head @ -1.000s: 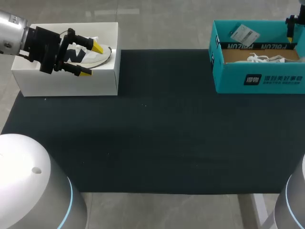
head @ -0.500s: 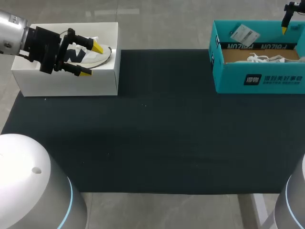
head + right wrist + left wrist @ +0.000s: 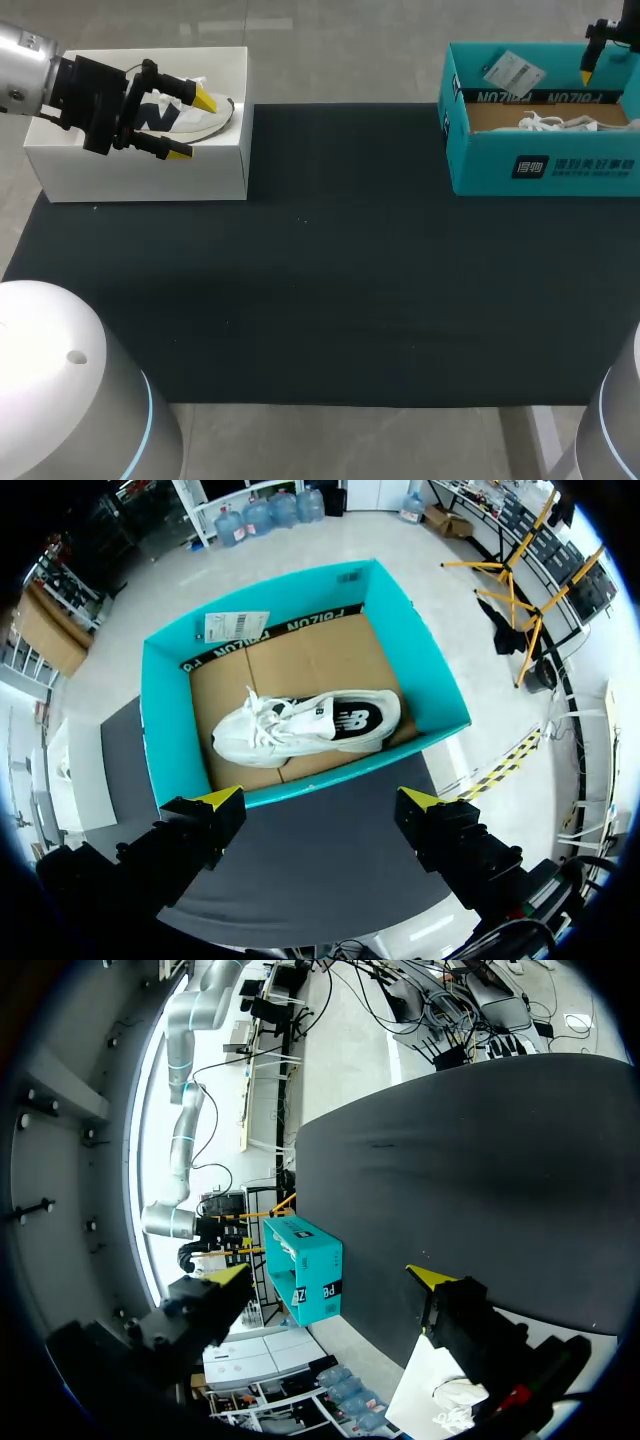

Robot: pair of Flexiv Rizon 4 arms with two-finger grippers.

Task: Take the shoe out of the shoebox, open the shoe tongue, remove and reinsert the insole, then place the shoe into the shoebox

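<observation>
Left claw [image 3: 190,125] hangs over the white box [image 3: 140,178] at the far left corner of the mat [image 3: 320,280], its two yellow tips spread wide and touching nothing. Under it, inside that box, lies a shoe with navy marks [image 3: 212,122], its pale toe pointing toward the wall nearest the middle of the table. The left wrist view shows those same fingers held apart, with bare mat ahead of them and the teal box [image 3: 540,165] well off across the table. Beside one finger a corner of the white box shows, with a scrap of white lace in it. Right claw [image 3: 320,798] is also open and holds nothing. Its fingers stand well apart above the teal box, clear of its walls, and its wrist view looks straight down into the box. In the head view only one of its yellow tips shows, at the far right edge above the box's far right corner. The teal box sits at the far right of the mat with its top open and bare brown cardboard for a floor. A paper tag [image 3: 238,626] is on its far wall. In it rests the white shoe [image 3: 305,725], sole down and lengthwise along the floor. Its laces lie loose over the tongue, a dark insole shows through the opening, and the toe points toward the table's left side. Neither shoe is touched by a finger, and the two boxes stand well apart with open mat between them.
</observation>
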